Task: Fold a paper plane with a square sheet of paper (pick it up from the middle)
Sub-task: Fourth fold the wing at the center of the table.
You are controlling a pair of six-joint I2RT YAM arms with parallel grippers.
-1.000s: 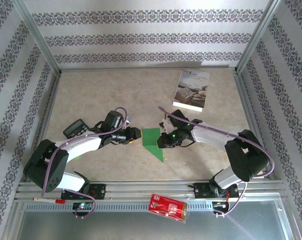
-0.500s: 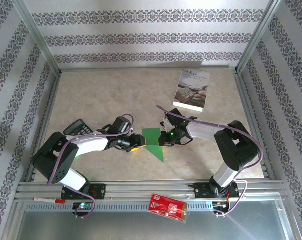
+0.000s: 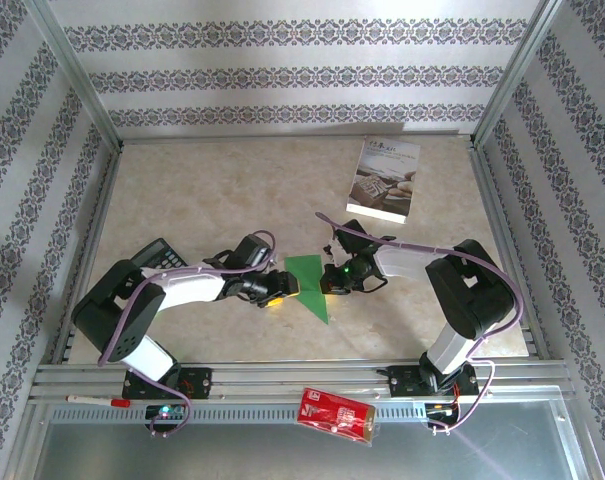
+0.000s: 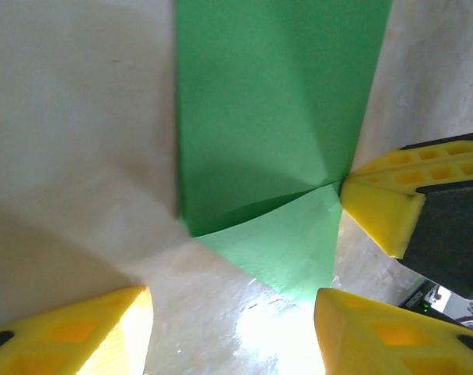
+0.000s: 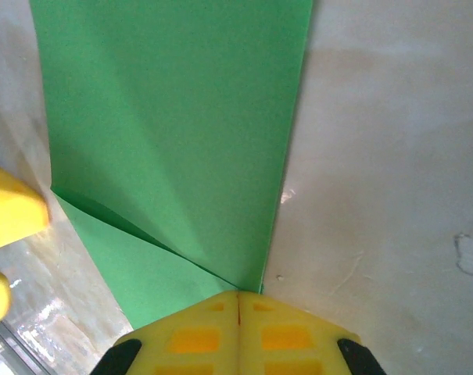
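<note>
Two arms reach low over the bench (image 3: 232, 190), a mottled beige slab framed in aluminium rail, with striped patterned wallpaper (image 3: 282, 75) on three sides.

Top view: the folded green sheet of paper (image 3: 307, 283) lies flat just toward 6 o'clock of bench centre. The left hand (image 3: 281, 288) is at its 9 o'clock edge and the right hand (image 3: 329, 280) at its 3 o'clock edge. A white booklet (image 3: 385, 180) sits at 1 o'clock, a calculator (image 3: 154, 255) at 8 o'clock, and a red packet (image 3: 337, 415) on the metal ledge at 6 o'clock.

Left wrist view: the left hand (image 4: 236, 336) is released, its fingers spread wide over bare bench beside the sheet's (image 4: 275, 117) folded point.

Right wrist view: the right hand (image 5: 238, 312) is clenched, pads pressed together, tips touching the sheet's (image 5: 173, 117) edge. Whether paper is nipped between them cannot be told.
</note>
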